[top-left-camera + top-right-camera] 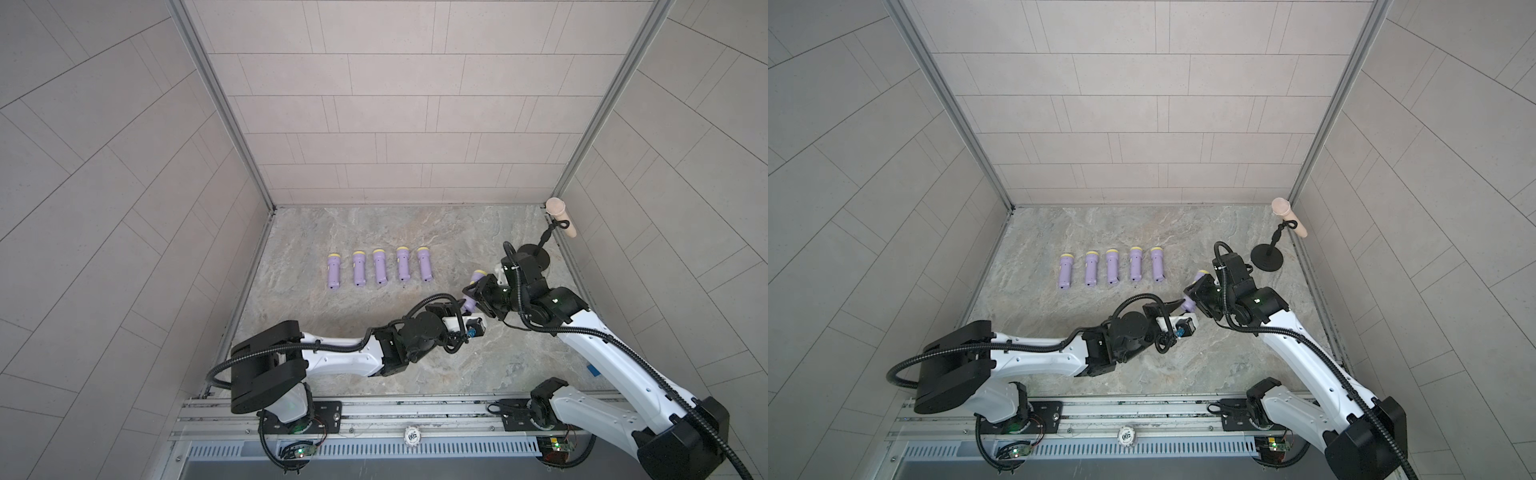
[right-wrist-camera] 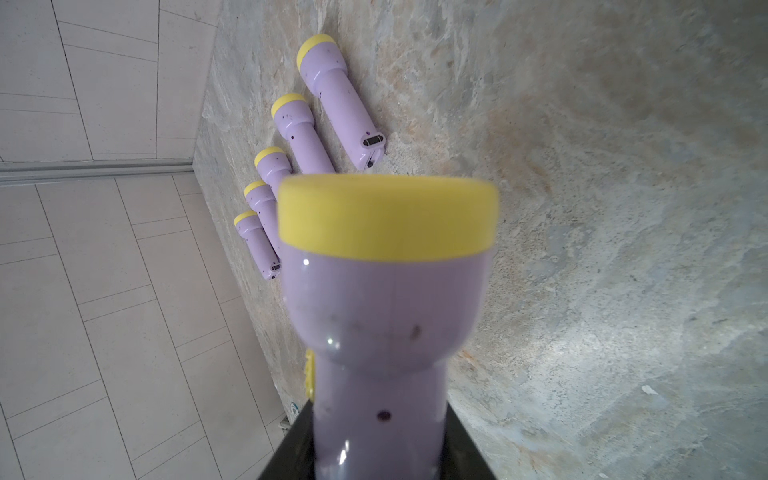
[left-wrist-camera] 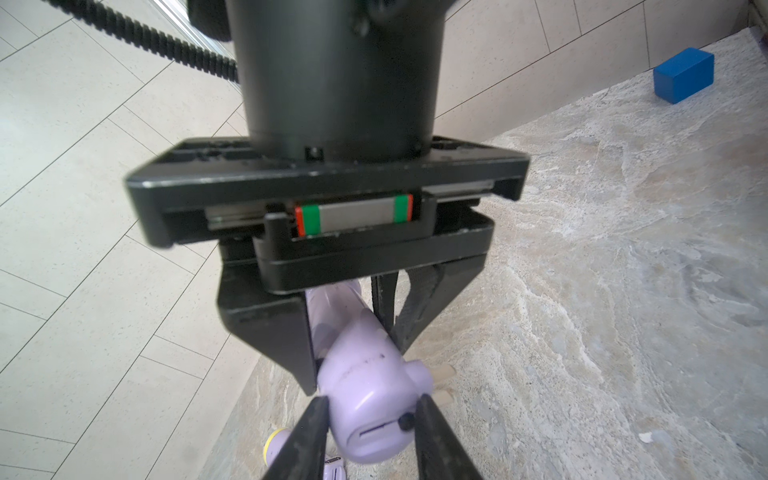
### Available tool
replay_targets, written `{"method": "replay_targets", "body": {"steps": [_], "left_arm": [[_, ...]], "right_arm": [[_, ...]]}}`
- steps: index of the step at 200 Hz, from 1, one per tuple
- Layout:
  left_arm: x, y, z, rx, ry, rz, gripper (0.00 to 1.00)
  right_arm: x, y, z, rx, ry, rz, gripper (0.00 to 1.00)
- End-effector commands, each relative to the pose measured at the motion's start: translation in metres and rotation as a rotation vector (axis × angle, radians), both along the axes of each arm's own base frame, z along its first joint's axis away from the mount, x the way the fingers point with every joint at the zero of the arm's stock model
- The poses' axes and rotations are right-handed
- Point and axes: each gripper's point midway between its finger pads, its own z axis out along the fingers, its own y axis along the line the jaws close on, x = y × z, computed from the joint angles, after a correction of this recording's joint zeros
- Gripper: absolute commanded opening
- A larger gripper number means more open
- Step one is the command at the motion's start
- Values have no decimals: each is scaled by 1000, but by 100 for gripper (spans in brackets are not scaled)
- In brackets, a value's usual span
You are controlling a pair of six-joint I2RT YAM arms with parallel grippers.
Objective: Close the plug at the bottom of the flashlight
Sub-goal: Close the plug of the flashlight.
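A lilac flashlight (image 1: 470, 302) with a yellow head is held tilted above the stone table, right of centre, in both top views (image 1: 1190, 302). My right gripper (image 1: 484, 291) is shut on its body; in the right wrist view the flashlight (image 2: 386, 291) rises between the black fingers (image 2: 291, 451). My left gripper (image 3: 370, 409) is at the bottom end (image 3: 365, 382), one finger (image 3: 309, 436) against each side. One of them touches a small black knob (image 3: 405, 422) beside a slot in the bottom face. Whether the plug is seated cannot be told.
Several more lilac flashlights (image 1: 378, 266) lie side by side in a row at mid-table, beyond the left arm. A beige object on a black stand (image 1: 561, 220) occupies the far right corner. A blue block (image 3: 683, 75) lies by the right wall.
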Motion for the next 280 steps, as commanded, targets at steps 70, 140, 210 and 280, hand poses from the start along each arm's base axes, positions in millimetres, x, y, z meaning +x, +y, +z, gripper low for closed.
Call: {"method": "replay_targets", "body": {"steps": [70, 140, 210, 280], "left_arm": [[-9, -9, -10, 46, -3, -47, 34], [-10, -9, -10, 49, -3, -48, 31], [-9, -8, -10, 51, -5, -45, 29], [-10, -9, -10, 52, -3, -48, 27]], "right_arm": [[2, 11, 23, 71, -66, 18, 0], [1, 11, 23, 70, -67, 20, 0], [1, 11, 22, 70, -66, 19, 0], [1, 12, 22, 70, -66, 21, 0]]}}
